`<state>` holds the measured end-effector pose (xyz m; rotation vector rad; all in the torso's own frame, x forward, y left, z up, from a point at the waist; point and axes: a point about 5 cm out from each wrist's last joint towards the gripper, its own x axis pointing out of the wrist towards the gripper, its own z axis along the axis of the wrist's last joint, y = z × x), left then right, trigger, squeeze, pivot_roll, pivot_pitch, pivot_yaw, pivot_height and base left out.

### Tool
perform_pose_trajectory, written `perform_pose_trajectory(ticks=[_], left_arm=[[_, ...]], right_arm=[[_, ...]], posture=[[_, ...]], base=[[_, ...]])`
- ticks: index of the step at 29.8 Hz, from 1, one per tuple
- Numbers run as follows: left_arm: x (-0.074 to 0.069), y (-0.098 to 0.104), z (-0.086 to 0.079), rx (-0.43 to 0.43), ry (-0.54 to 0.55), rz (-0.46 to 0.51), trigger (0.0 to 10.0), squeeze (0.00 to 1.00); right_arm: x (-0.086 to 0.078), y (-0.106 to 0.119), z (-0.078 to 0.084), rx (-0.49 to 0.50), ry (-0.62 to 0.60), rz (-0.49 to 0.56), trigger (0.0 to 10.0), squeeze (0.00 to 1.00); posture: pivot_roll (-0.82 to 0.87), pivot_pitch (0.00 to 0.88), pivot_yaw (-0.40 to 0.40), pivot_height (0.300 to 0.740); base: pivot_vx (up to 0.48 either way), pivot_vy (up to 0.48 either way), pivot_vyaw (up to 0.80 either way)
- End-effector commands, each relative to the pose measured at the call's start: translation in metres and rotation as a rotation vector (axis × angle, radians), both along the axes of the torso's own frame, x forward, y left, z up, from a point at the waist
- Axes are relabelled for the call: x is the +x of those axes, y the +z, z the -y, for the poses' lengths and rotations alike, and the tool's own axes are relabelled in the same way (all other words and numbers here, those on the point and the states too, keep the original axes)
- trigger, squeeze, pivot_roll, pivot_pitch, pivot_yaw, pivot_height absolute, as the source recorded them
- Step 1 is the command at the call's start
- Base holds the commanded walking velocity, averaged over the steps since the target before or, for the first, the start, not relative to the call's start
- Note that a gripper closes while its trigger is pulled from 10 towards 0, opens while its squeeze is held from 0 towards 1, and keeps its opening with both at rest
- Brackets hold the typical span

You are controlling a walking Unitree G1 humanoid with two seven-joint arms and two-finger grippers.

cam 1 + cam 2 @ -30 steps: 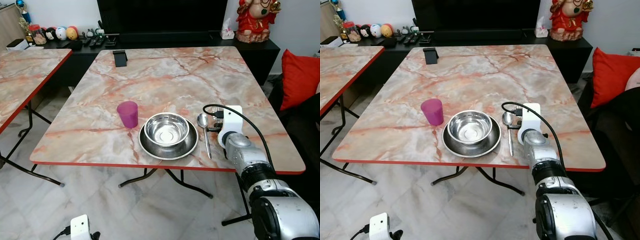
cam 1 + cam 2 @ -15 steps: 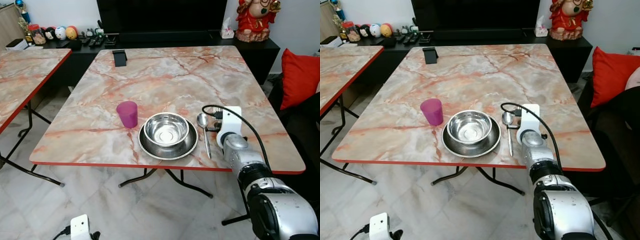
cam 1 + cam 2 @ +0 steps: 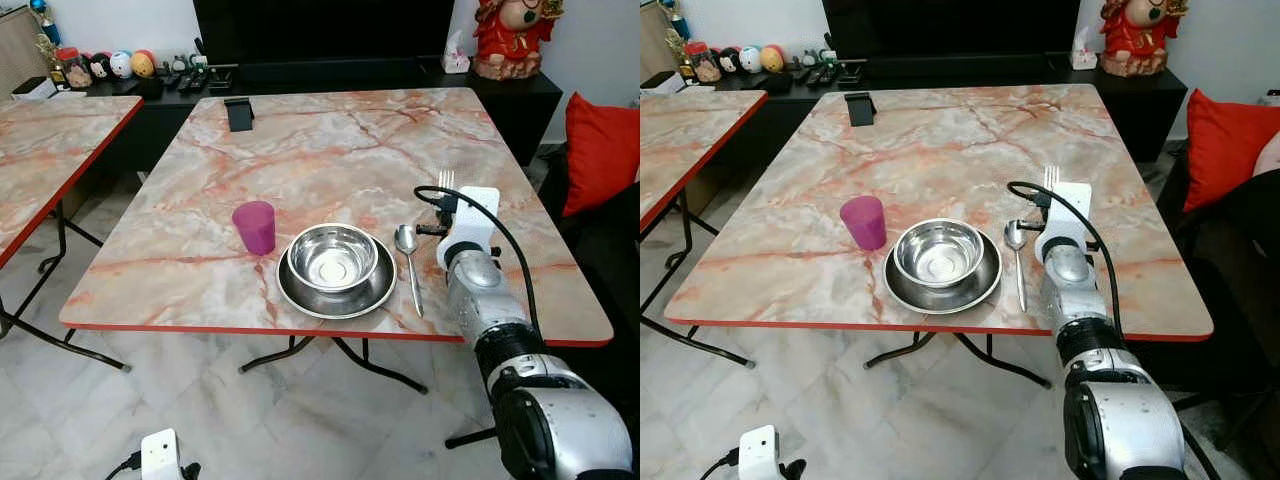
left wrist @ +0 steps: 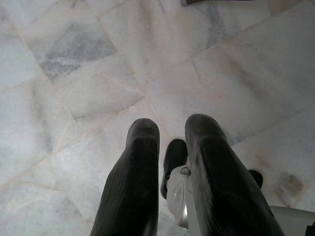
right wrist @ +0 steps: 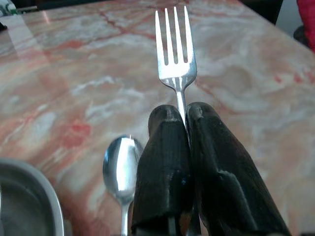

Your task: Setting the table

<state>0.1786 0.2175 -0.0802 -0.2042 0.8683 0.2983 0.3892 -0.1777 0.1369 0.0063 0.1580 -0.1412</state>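
Observation:
On the marble table (image 3: 330, 150) a steel bowl (image 3: 332, 257) sits in a steel plate (image 3: 300, 300). A purple cup (image 3: 255, 227) stands to its left and a spoon (image 3: 408, 262) lies to its right. My right gripper (image 5: 179, 115) is shut on a fork (image 5: 175, 64) by the handle, tines pointing away toward the table's far side. It hovers just right of the spoon, and the fork's tines (image 3: 446, 178) stick up past the white wrist unit (image 3: 470, 225). My left gripper (image 4: 170, 130) hangs idle over the floor with a narrow gap between its fingers.
A small black stand (image 3: 239, 114) sits at the table's far left. A second marble table (image 3: 50, 140) is on the left. Behind are a black console with toys (image 3: 130, 68) and a red statue (image 3: 510, 40). A red cushion (image 3: 598, 150) lies at the right.
My right gripper has risen and moved away from me with the fork, so the tines now show above the wrist unit. The tableware has not moved.

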Motion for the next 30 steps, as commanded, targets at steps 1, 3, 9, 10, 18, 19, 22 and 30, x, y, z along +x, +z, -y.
perform_pose_trajectory(ticks=[1,3,9,10,18,19,22,30], left_arm=[[-0.0031,-0.001,-0.0029,0.004,0.004,-0.011,10.0,0.0],[-0.0031,-0.0009,-0.003,0.004,0.005,-0.011,10.0,0.0],[-0.0028,-0.0009,-0.0023,0.001,0.004,-0.008,10.0,0.0],[-0.0028,-0.0009,-0.0022,0.001,0.005,-0.008,10.0,0.0],[-0.0028,-0.001,-0.0019,0.0,0.004,-0.008,10.0,0.0],[-0.0028,-0.001,-0.0018,0.0,0.003,-0.008,10.0,0.0],[-0.0029,-0.0011,-0.0019,0.001,0.002,-0.009,10.0,0.0],[-0.0029,-0.001,-0.0023,0.003,0.005,-0.01,10.0,0.0]], right_arm=[[0.0012,0.0061,-0.0028,0.0,0.003,0.034,10.0,0.0],[0.0011,0.0061,-0.0036,-0.001,0.005,0.036,10.0,0.0],[0.0003,0.0039,-0.0073,0.002,0.01,0.036,10.0,0.0],[0.0003,0.0042,-0.0074,0.004,0.01,0.037,10.0,0.0],[0.0003,0.0041,-0.0073,0.005,0.009,0.036,10.0,0.0],[0.0002,0.0041,-0.0072,0.005,0.009,0.036,10.0,0.0],[0.0001,0.0035,-0.0069,0.005,0.006,0.034,10.0,0.0],[-0.0005,0.003,-0.0065,0.004,0.001,0.031,10.0,0.0]], posture=[[0.01,0.035,0.062,0.74],[0.01,0.035,0.062,0.74],[0.01,0.035,0.059,0.74],[0.01,0.035,0.059,0.74],[0.01,0.036,0.058,0.74],[0.01,0.036,0.058,0.74],[0.01,0.036,0.057,0.74],[0.01,0.037,0.058,0.74]], base=[[0.0,0.0,0.0],[0.0,0.0,0.0],[0.083,0.0,0.0],[0.27,0.0,0.0],[0.277,0.0,0.0],[0.285,0.0,0.0],[0.293,0.0,0.0],[0.038,0.0,0.0]])
